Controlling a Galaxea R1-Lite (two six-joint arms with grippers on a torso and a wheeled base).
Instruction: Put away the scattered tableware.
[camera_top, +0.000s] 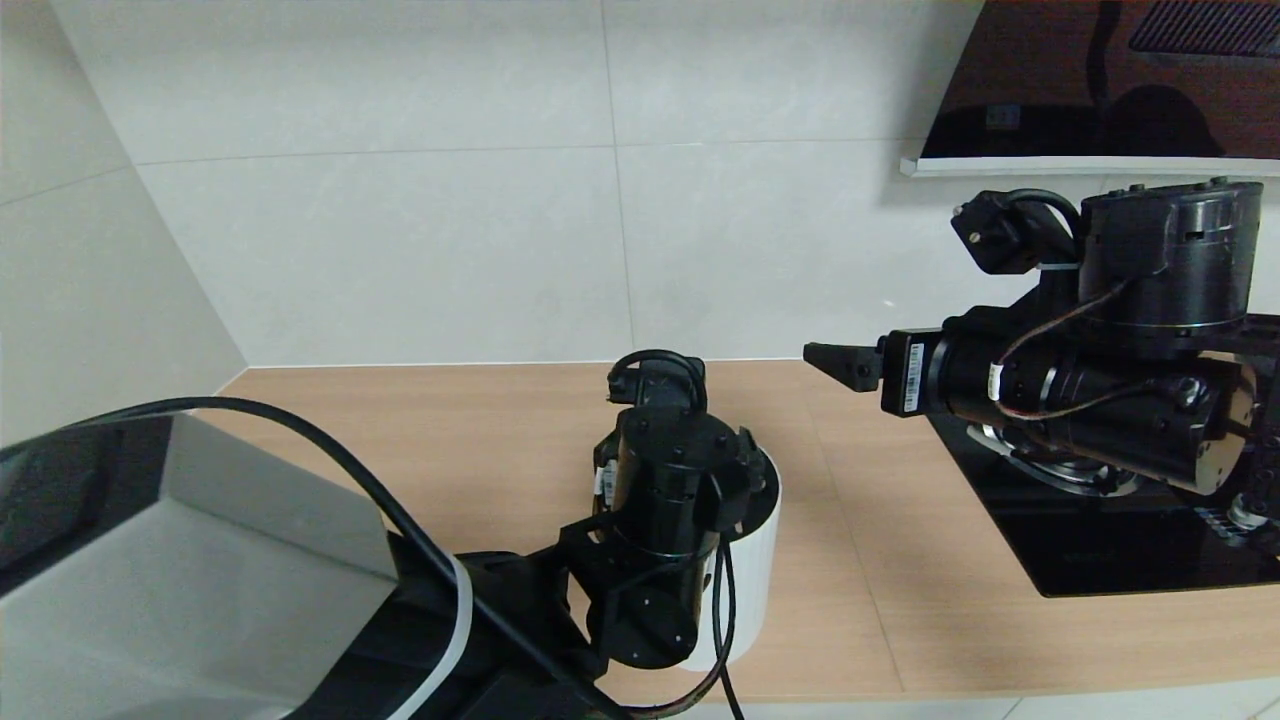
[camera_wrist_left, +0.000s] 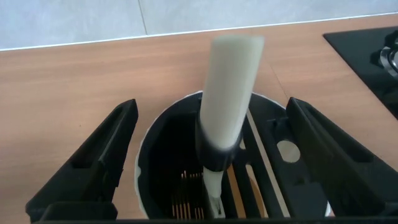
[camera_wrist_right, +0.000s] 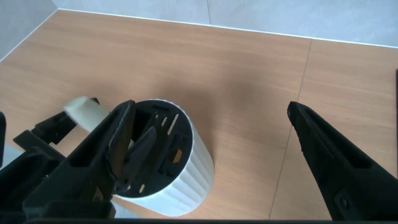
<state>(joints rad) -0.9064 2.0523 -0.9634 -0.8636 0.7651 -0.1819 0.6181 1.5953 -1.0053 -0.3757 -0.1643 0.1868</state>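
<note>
Looks to be the release of a utensil into the white holder (camera_top: 755, 560), so finish it cleanly. See the left claw (camera_wrist_left: 211, 112) straddling the holder from above, spread wide, gripping nothing. See the utensil's cream handle (camera_wrist_left: 230, 93) standing up between the fingers, apart from both, with the lower end down in a slot beside thin wooden sticks (camera_wrist_left: 186, 193). Lift straight up, keeping that spread, so as not to brush the handle or tip the holder. Avoid any sideways swing until above the handle's top. Keep the right claw (camera_wrist_right: 211, 112) where found — wide open as well, holding nothing, hovering off to the right near the edge of the black cooktop (camera_top: 1100, 555), well apart from the holder.

Underneath, a pale wood counter (camera_top: 450, 430), smooth and level — expect the holder to slide if nudged. Behind, large light wall tiles (camera_top: 400, 220). Up at the right, a dark hood (camera_top: 1100, 80). At the near left, a grey box (camera_top: 200, 540), purpose impossible to tell.
</note>
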